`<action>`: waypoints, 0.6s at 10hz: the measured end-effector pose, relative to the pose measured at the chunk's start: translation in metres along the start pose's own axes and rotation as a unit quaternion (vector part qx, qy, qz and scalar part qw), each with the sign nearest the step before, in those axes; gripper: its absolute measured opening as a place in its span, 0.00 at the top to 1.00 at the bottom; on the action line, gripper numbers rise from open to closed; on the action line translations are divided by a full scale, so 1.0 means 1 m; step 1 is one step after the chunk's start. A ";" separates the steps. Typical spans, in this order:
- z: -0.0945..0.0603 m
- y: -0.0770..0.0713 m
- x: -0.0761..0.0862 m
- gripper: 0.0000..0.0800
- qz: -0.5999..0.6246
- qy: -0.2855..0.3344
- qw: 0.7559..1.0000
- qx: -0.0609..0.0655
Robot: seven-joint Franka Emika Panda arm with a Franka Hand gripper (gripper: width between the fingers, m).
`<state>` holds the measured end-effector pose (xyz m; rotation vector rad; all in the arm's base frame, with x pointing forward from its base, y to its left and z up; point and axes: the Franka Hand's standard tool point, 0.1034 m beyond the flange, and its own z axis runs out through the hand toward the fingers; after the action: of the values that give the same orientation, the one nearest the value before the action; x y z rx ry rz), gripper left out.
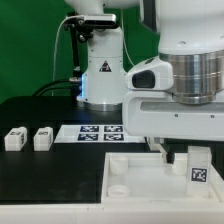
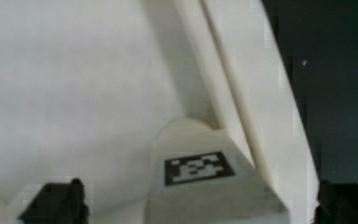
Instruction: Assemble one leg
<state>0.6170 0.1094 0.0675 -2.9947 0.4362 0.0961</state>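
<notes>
1. While the white robot arm fills the exterior view's right, its gripper (image 1: 176, 152) hangs low over the large white square tray-like plastic piece (image 1: 135, 168), which lies flat on the black worktop (image 1: 50, 175).
2. One small white boxy plastic leg (image 1: 198, 168) stands upright at the tray's near corner on the exterior view's right, its black-and-white square marker facing the camera. It sits just beside the gripper's dark fingers (image 1: 163, 147). It is not pinched between them but merely standing there.
3. From the wrist view, the same marker (image 2: 197, 167) shows on a white face close below the camera, with one dark fingertip (image 2: 55, 203) to each side of it. The jaws are spaced clear of it, so the gripper is released.
4. Two more squat white plastic legs (image 1: 15, 139) (image 1: 42, 138) rest side by side on the worktop at the exterior view's left, well apart from the tray, likely waiting as spares for later steps.
5. Behind the tray lies the thin flat white marker board (image 1: 95, 131) with its row of tags, fixed near the arm's base.
6. My judgement: the leg stands upright in the tray's corner because it is meant to drop into a socket there, so alignment is what matters next.
</notes>
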 end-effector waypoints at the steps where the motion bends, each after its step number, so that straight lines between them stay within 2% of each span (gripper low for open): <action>1: 0.000 0.000 0.000 0.19 0.011 0.000 1.000 0.001; 2: 0.000 0.000 0.000 0.31 0.011 0.000 1.000 0.001; 3: 0.000 0.000 0.000 0.48 0.011 0.000 1.000 0.001; 4: 0.000 0.000 0.000 0.48 0.011 0.000 1.000 0.001; 5: 0.000 0.000 0.000 0.64 0.011 0.000 1.000 0.001; 6: 0.000 0.000 0.000 0.64 0.011 0.000 1.000 0.001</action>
<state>0.6169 0.1096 0.0673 -2.9883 0.4697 0.0967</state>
